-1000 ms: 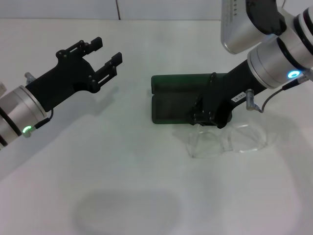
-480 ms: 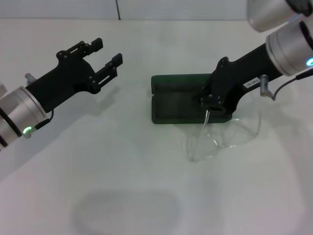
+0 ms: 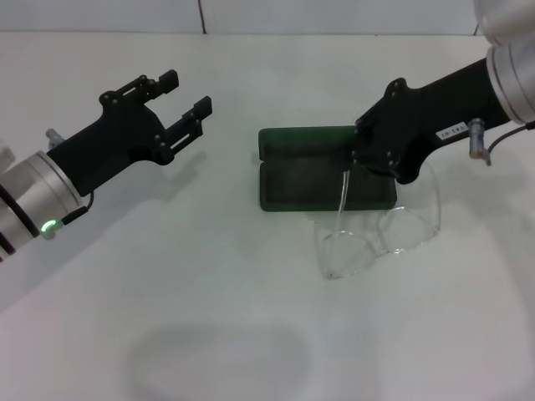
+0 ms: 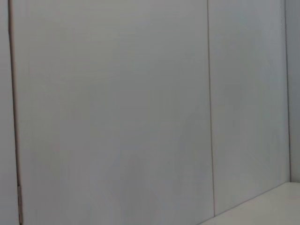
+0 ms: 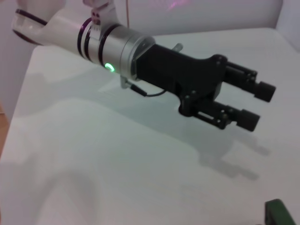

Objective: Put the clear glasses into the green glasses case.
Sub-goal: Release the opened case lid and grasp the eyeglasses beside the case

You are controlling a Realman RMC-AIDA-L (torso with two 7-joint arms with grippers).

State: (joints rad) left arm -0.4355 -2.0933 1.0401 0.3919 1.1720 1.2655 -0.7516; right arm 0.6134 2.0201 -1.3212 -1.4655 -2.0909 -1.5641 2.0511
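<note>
The green glasses case lies open on the white table, right of centre, both halves facing up. My right gripper hovers over the case's right end, shut on one clear temple arm. The clear glasses hang tilted from that arm, their lens low over the table just in front of the case. Far to the left, my left gripper is held open and empty above the table. It also shows in the right wrist view as the left gripper, with a corner of the case.
The white table stretches around the case. A pale wall fills the left wrist view, with a table corner low at its side.
My right gripper has risen and drawn back to the right, lifting the glasses off the table by one temple arm. The left arm has barely shifted.
</note>
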